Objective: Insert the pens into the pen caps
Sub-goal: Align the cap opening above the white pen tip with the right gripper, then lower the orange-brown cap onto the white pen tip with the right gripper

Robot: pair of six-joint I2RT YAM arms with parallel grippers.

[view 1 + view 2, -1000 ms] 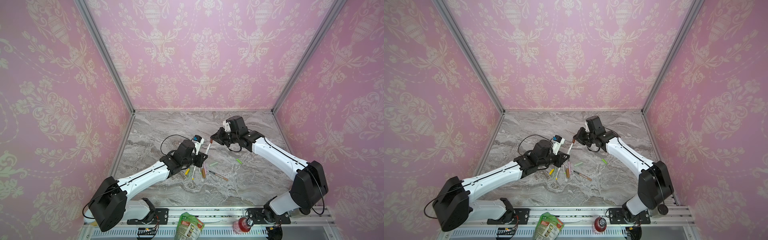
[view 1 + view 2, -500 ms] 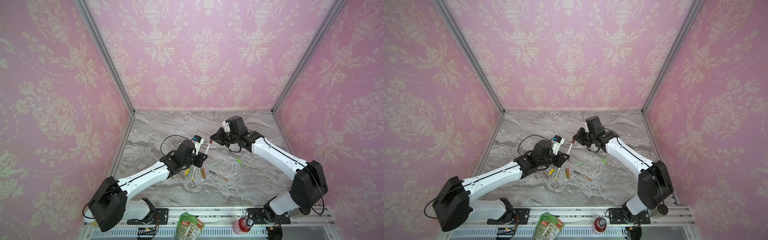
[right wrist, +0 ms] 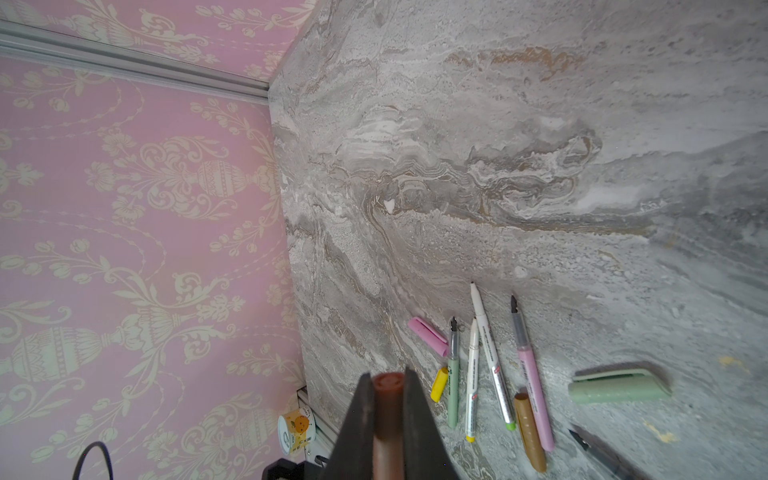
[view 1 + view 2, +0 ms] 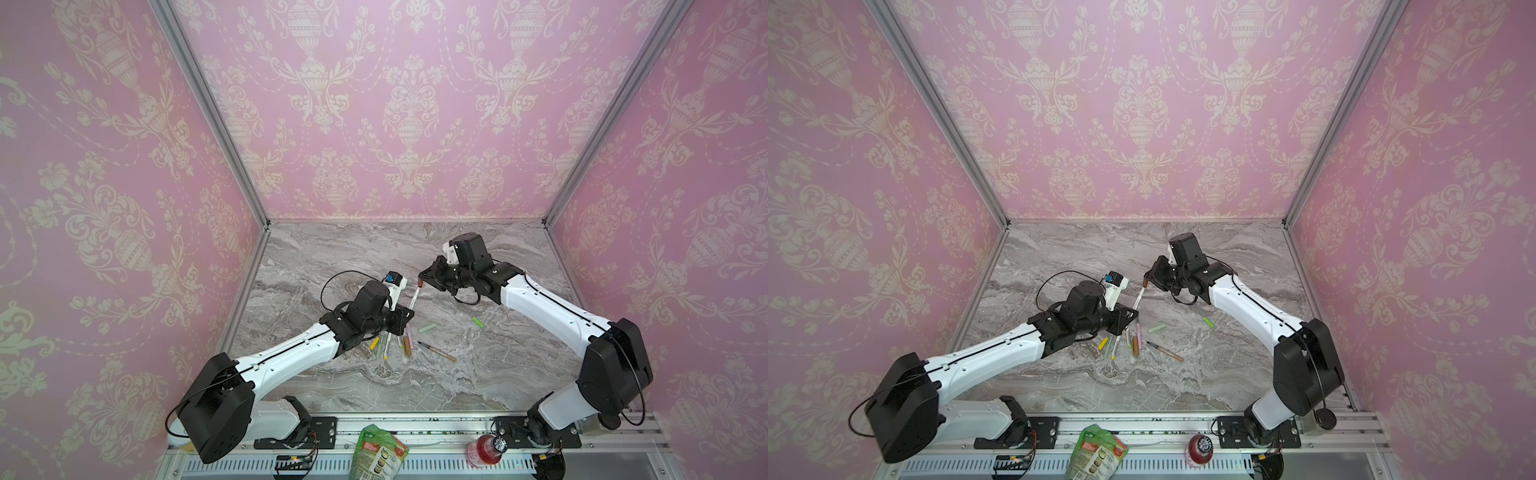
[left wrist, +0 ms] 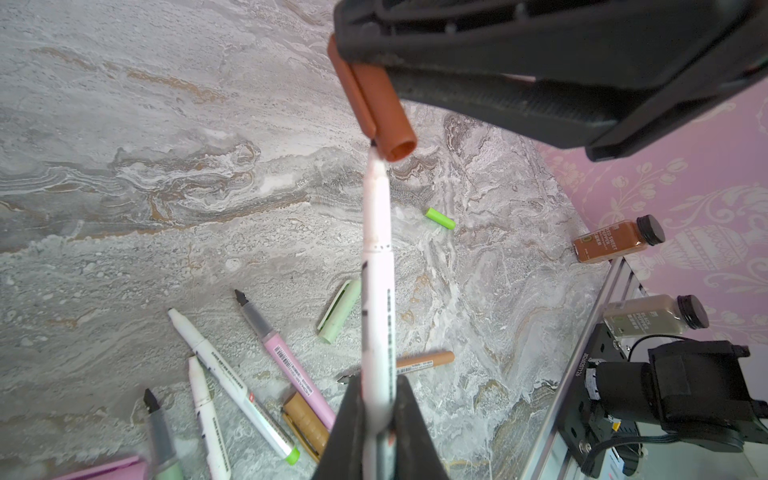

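My left gripper (image 5: pixel 376 380) is shut on a white pen (image 5: pixel 376 291), which points up and away from the table. My right gripper (image 3: pixel 387 378) is shut on a brown pen cap (image 5: pixel 382 104) with its open mouth facing the pen. The pen's dark tip sits just beside the cap's mouth, against the clip side. In both top views the grippers (image 4: pixel 409 314) (image 4: pixel 1148 277) meet above the table's middle. Loose on the marble lie several pens (image 4: pixel 395 345), a pale green cap (image 5: pixel 338 309), a lime green cap (image 5: pixel 439 218), a tan cap (image 5: pixel 305 424), a yellow cap (image 3: pixel 439 384) and a pink cap (image 3: pixel 428 336).
Pink patterned walls close in the marble table (image 4: pixel 457 374) on three sides. Two small bottles (image 5: pixel 615 243) (image 5: pixel 652 318) stand past the table's edge by the rail. A snack bag (image 4: pixel 376 453) and a red bottle (image 4: pixel 484 449) lie on the front rail.
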